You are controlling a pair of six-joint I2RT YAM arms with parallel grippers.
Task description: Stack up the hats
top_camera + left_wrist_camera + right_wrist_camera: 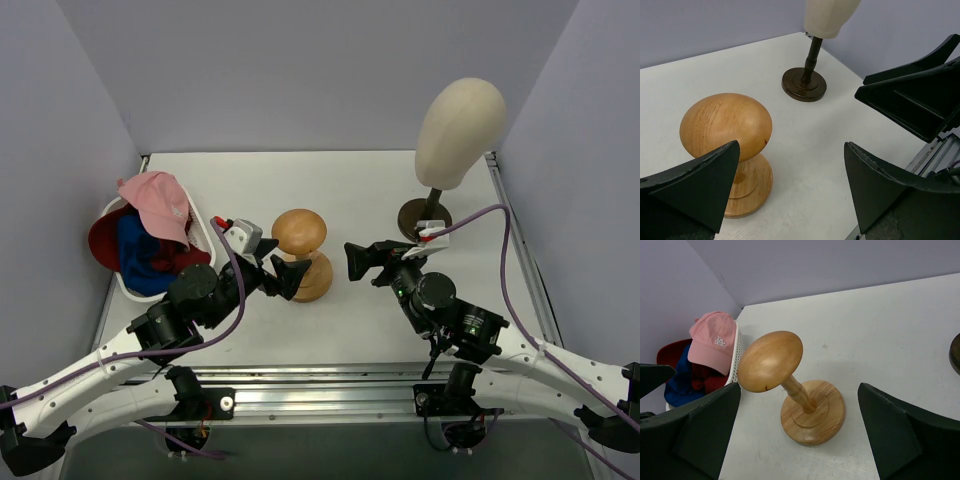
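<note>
White table between pale lilac walls: hats lie heaped in the mesh basket at the left edge, pink cap on top; left gripper and right gripper are both open and empty, flanking the wooden stand (left fingers just beside it), so swinging left risks toppling it or snagging the basket.

This is a robotics lab test cell: a flat white table boxed in on three sides by plain pale lilac wall panels. On the near side of the turned light-wood mushroom-shaped stand, a white-shelled left arm and right arm rise from a ribbed aluminium rail.
</note>
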